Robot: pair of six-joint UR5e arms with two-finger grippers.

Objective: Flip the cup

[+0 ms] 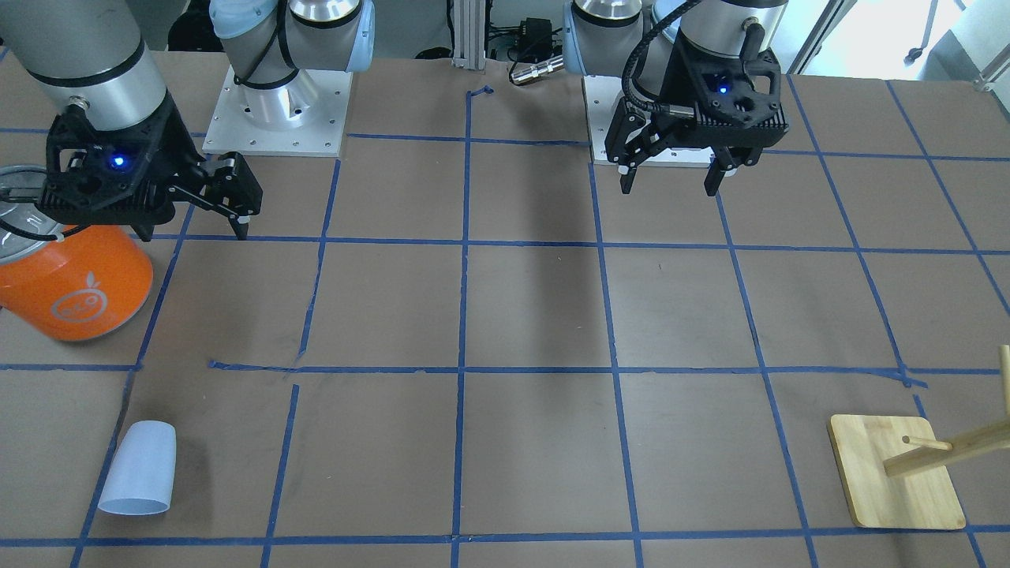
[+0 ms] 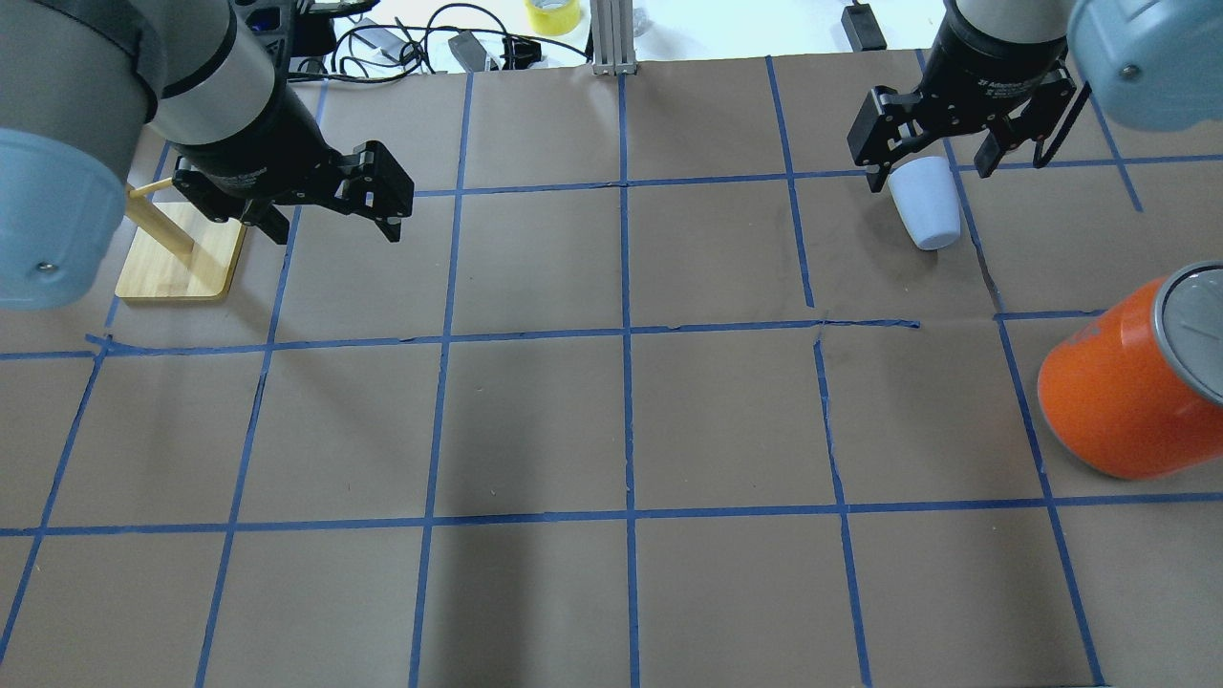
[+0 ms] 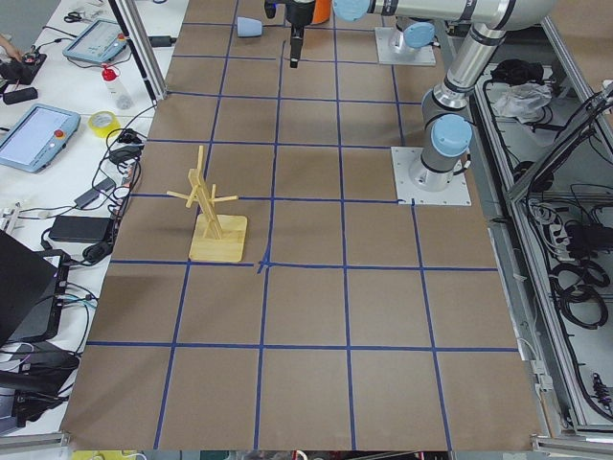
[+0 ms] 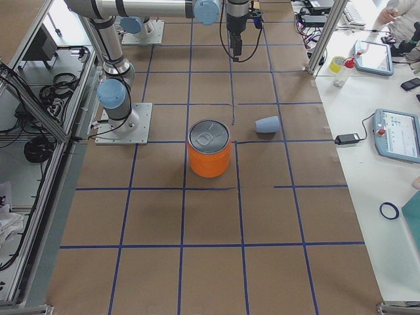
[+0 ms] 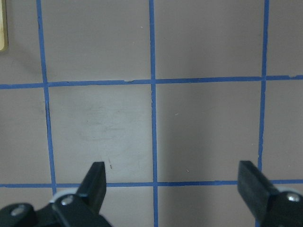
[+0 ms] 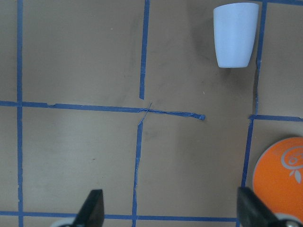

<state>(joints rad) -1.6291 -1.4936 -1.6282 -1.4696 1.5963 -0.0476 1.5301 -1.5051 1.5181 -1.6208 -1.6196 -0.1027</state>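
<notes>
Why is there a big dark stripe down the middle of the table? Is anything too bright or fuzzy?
Exterior front-facing view: that stripe is a soft shadow on the table, probably from something overhead; the top right corner glares white. Overhead exterior view: the strip beyond the table is washed out. Left wrist-mounted view: sharp, with one paler patch on the table.

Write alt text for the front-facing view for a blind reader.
A small pale blue cup lies on its side at the lower left of a brown table gridded with blue tape. The right hand and left hand hang open near the top. An orange can stands at the left edge, a wooden stand lower right.
</notes>
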